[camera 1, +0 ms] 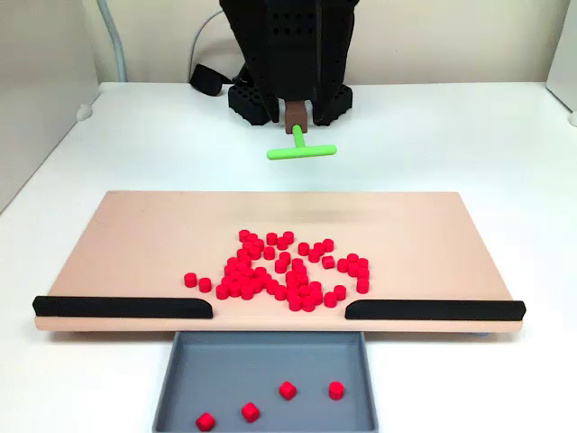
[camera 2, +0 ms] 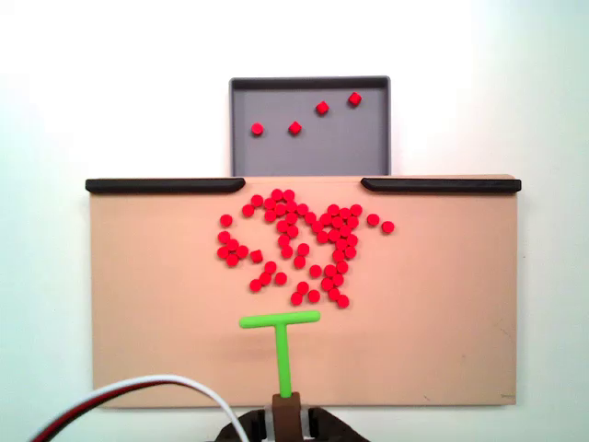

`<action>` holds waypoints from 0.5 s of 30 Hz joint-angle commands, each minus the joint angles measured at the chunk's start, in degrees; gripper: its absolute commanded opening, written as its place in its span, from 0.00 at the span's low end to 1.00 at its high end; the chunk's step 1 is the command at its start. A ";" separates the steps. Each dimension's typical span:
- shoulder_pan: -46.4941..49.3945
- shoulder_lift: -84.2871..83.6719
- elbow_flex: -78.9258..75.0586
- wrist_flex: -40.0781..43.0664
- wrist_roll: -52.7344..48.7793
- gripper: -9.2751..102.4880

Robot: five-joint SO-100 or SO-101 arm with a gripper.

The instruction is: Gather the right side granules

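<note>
Granules (camera 1: 279, 271) sit in a loose red cluster mid-board, spread toward the gap between the two black rails; same cluster in the other fixed view (camera 2: 299, 244), w/ a few strays at both sides. Four more pellets lie apart from each other in the grey tray (camera 1: 180, 388), which butts against the board edge right at the gap; tray also seen at top of the other fixed view (camera 2: 244, 157). Left rail (camera 1: 122, 307) and right rail (camera 1: 435, 309) are black strips along that board edge, blocking everything but the centre opening. Board (camera 1: 135, 234) is flat, matte, tan/peach, rectangular w/ rounded corners, resting on a white tabletop (camera 1: 108, 144); pale wall behind. Green T-shaped tool (camera 2: 281, 341) has a thin stem and short crossbar, smooth plastic look; crossbar is near the cluster's closest pellets, not touching. Gripper (camera 2: 286, 416) pinches the brown block at the stem's end, fingers closed on it. Dark arm base w/ perforated shell. White and red cables (camera 2: 138, 391) cross the lower left.
</note>
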 commanded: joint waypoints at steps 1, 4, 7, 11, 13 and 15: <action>-0.35 2.20 -1.23 -0.35 0.18 0.08; -0.35 2.37 -1.23 -0.35 0.18 0.08; -0.18 2.20 -1.23 -0.35 0.26 0.08; 0.18 2.20 -1.23 -0.35 0.26 0.08; 0.26 2.37 -1.23 -0.35 0.26 0.08; 0.18 2.46 -1.23 -0.35 0.26 0.08</action>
